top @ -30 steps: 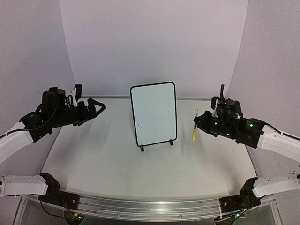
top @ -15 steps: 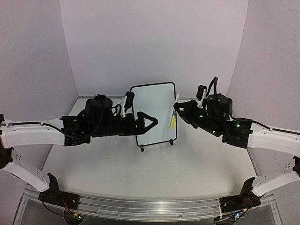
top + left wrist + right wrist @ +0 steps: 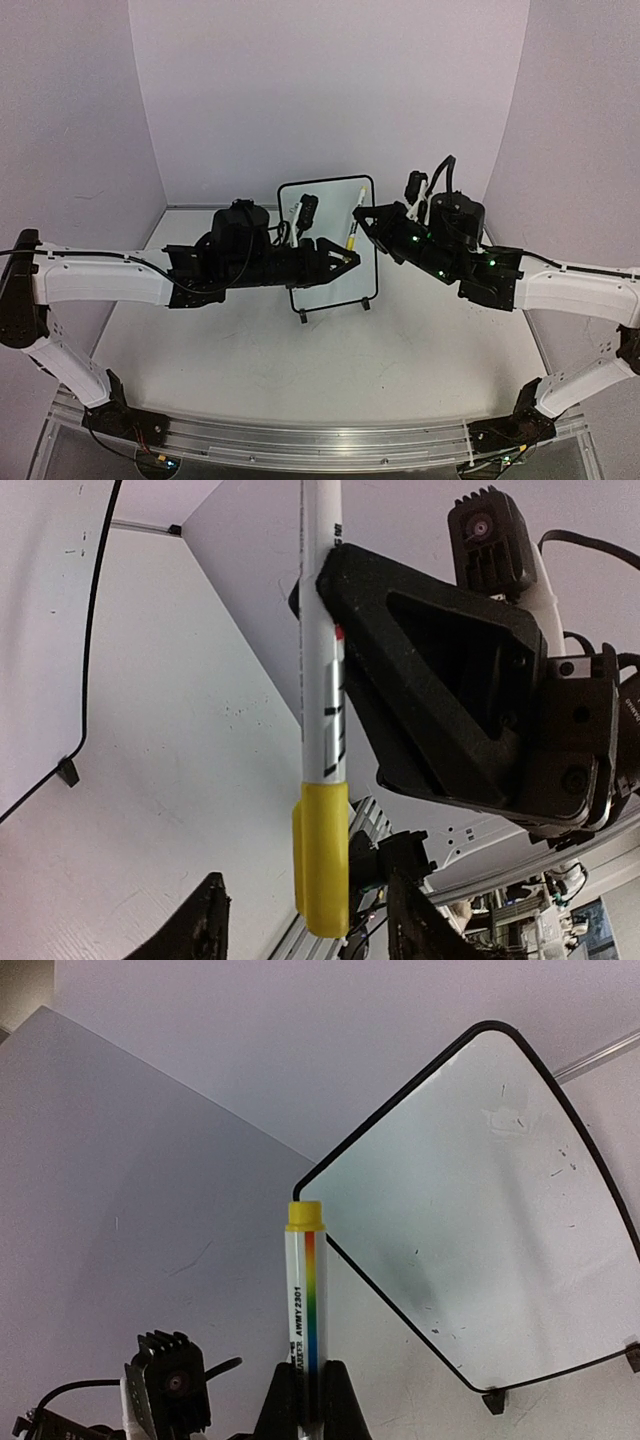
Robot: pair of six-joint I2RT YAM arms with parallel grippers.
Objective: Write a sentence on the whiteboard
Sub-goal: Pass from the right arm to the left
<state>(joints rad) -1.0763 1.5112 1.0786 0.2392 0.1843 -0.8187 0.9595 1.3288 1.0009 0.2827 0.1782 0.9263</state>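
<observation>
The whiteboard (image 3: 325, 262) (image 3: 470, 1230) stands upright at the table's middle, its face bare but for a few dark specks; the sentence is not in view. In front of the board's upper right, my right gripper (image 3: 368, 218) (image 3: 310, 1385) is shut on a slim white marker (image 3: 356, 215) (image 3: 306, 1300) with a rainbow stripe. The marker's yellow cap (image 3: 322, 860) (image 3: 350, 243) hangs at its lower end. My left gripper (image 3: 345, 258) (image 3: 315, 925) is open, one finger on each side of the cap, with gaps on both sides.
Both arms meet in front of the board, the left one crossing its lower left part. The board's two black feet (image 3: 303, 317) rest on the white table (image 3: 250, 350). Pale walls close in the back and sides.
My left arm swung right to the board, and its jaws came round the marker's cap and narrowed. The right arm carried the marker left and up to the board's front.
</observation>
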